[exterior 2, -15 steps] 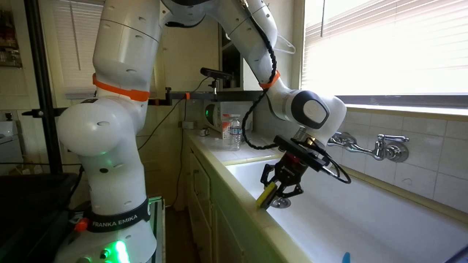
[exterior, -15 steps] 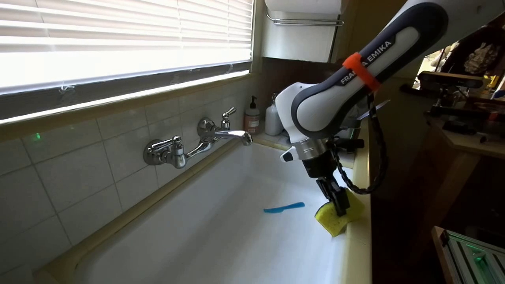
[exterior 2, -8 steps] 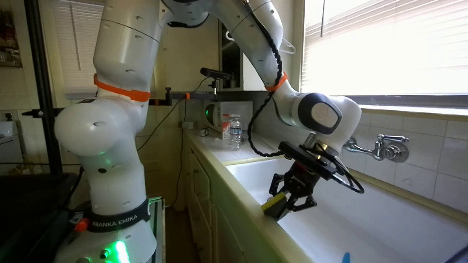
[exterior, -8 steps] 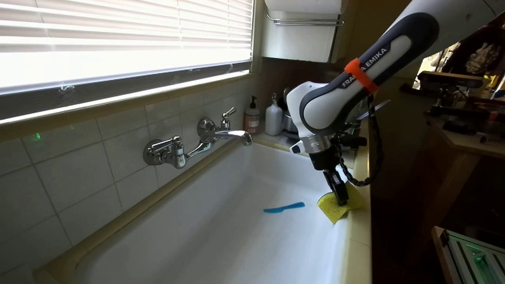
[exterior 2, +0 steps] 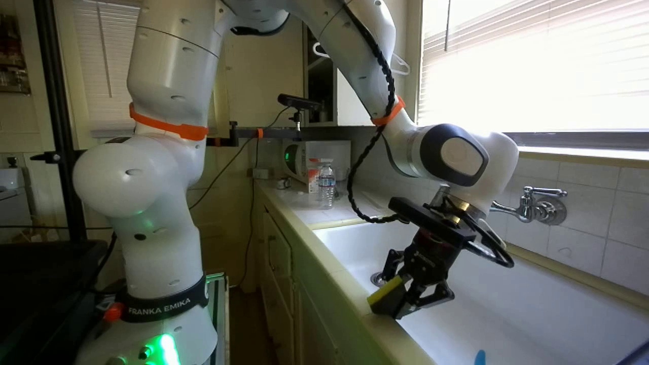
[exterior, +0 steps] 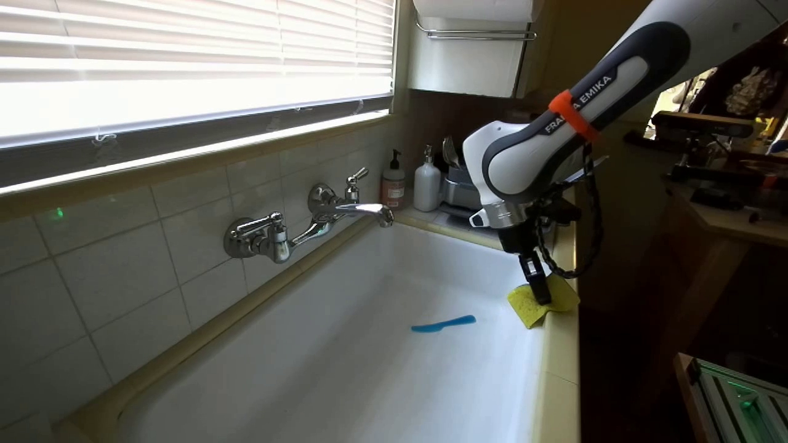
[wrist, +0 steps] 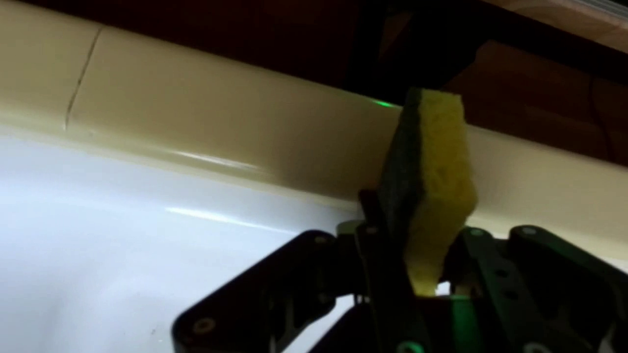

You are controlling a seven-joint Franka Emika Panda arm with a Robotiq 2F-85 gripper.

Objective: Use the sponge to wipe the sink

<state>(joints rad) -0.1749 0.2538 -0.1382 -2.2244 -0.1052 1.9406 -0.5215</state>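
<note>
A wide white horizontal-slat window blind (exterior: 197,61) glows in both exterior views; a dark grey rail (exterior: 209,129) runs along its foot; below the wide blind is a wall of glossy white square tiles (exterior: 111,264), with a small green glint (exterior: 59,213); just beside the wide blind hangs a white flat-panelled wall cabinet (exterior: 462,66) with a chrome wire rack (exterior: 480,35); well apart from the wide blind, a brown wooden table (exterior: 729,218) stands in shadow; in an exterior view, cream wall cupboards (exterior 2: 263,81) rise past the wide blind's end; lower than it are a white boxy microwave (exterior 2: 329,150), pale green base cabinets (exterior 2: 314,314) and brown floor (exterior 2: 251,324); a narrow white-slatted blind (exterior 2: 96,56) hangs well apart from it.
</note>
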